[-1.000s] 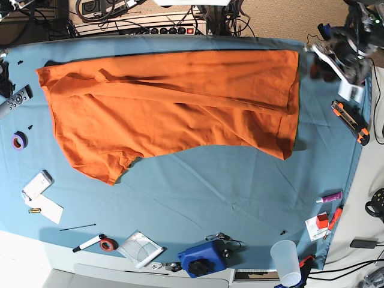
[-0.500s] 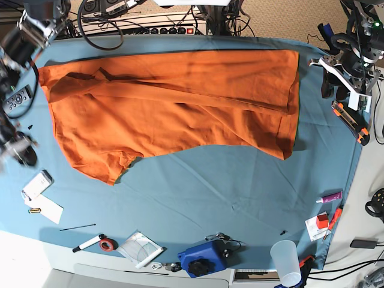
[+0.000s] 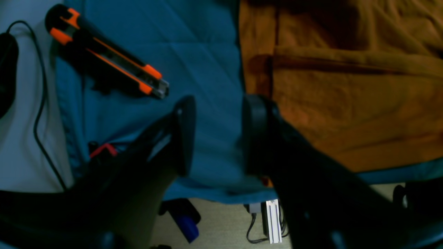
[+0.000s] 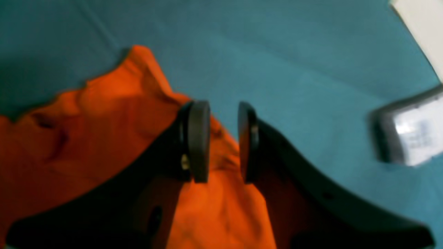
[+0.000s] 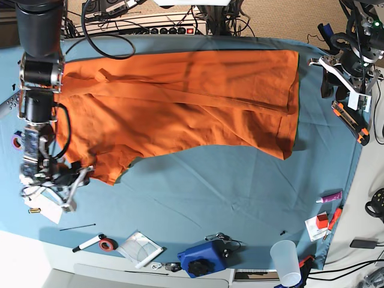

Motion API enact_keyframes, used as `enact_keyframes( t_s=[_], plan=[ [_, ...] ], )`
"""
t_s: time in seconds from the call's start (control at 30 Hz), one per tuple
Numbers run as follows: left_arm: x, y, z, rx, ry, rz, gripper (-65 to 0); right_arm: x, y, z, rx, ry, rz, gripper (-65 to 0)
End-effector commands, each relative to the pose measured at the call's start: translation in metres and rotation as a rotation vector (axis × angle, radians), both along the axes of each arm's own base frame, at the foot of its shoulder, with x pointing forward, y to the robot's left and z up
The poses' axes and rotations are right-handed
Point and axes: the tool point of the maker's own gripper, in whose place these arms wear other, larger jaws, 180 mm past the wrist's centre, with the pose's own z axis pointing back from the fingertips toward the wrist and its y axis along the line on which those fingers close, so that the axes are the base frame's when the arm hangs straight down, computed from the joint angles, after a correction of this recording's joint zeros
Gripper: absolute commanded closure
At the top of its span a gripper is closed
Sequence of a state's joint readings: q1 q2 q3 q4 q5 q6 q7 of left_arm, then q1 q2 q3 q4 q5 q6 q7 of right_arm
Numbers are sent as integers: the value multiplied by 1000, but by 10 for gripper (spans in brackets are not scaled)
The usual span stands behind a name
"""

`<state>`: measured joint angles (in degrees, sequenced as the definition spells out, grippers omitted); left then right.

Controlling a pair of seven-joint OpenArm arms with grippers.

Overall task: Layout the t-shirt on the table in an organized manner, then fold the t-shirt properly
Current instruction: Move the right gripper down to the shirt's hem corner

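Blue clutter sat nearest the camera along the worktop (image 5: 198,198) front edge: a blue box (image 5: 201,259), a clear cup (image 5: 286,262), a marker (image 5: 89,242). Beyond that, the right end effector (image 5: 71,187) was down low on the base view's left side, beside the t-shirt (image 5: 180,108) lower sleeve corner; in its wrist view the right end effector (image 4: 223,141) had a narrow gap between its pads, hovering over the orange edge with nothing pinched that I could see. T-shirt (image 4: 86,138) lay across the far half of the teal cloth, spread wide but still creased, one long fold ridge running across it, sleeve end bunched and hem line slanting. Judgement: layout only partly done, flattening left, folding not started. Left end effector (image 5: 336,75) was parked at the far right corner of the worktop, off the shirt; in its wrist view the left end effector (image 3: 214,135) was moderately open and empty over bare cloth, t-shirt (image 3: 346,86) edge just beside it, utility knife (image 3: 107,58) on the other side. Versus half a second earlier: right arm had swung down from the far left corner to the sleeve corner, covering the small white box and part of the white card; left arm basically unchanged; shirt had not shifted noticeably.
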<state>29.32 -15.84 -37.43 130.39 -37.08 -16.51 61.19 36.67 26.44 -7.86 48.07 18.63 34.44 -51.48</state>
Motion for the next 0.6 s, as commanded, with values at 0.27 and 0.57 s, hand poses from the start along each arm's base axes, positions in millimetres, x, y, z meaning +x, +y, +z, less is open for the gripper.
enact_keyframes(
  t_s=[0.27, 0.57],
  plan=[
    [4, -1, 9, 6, -36, -12, -232, 10, 1, -10, -60, -12, -41, -30],
    [7, -1, 13, 4, -64, -10, -232, 22, -5, 26, -125, -73, -90, 0]
  ],
)
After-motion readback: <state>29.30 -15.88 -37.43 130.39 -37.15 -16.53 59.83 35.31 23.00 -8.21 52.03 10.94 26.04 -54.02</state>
